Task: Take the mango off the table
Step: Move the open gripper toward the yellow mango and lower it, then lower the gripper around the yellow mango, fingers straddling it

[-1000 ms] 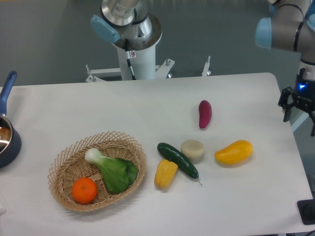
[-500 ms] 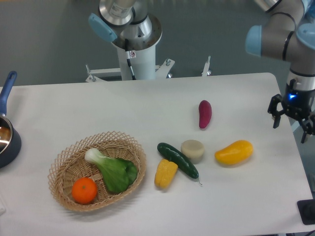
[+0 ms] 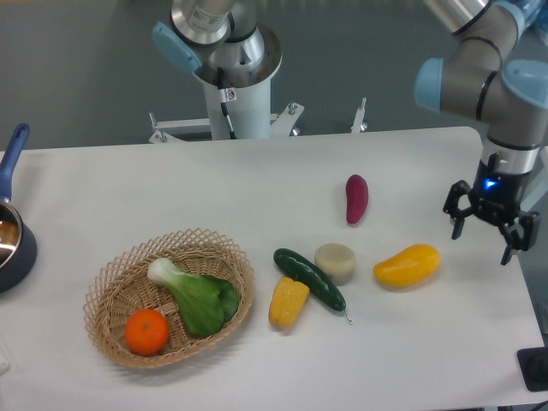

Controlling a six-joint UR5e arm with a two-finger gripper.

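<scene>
The mango [image 3: 408, 265] is a glossy yellow-orange oblong fruit lying on the white table [image 3: 257, 188], right of centre. My gripper [image 3: 482, 243] hangs open and empty above the table, to the right of the mango and slightly behind it, with a gap between them. Its dark fingers point down. Nothing is held.
A purple sweet potato [image 3: 356, 198] lies behind the mango. A pale round piece [image 3: 335, 261], a dark cucumber [image 3: 309, 278] and a yellow corn cob [image 3: 288, 301] lie to its left. A wicker basket [image 3: 111, 291] holds bok choy and an orange. A pot [image 3: 13, 240] sits at the left edge.
My gripper has moved left and a little forward from the table's right edge, coming closer to the mango. It stays open. The objects have not moved.
</scene>
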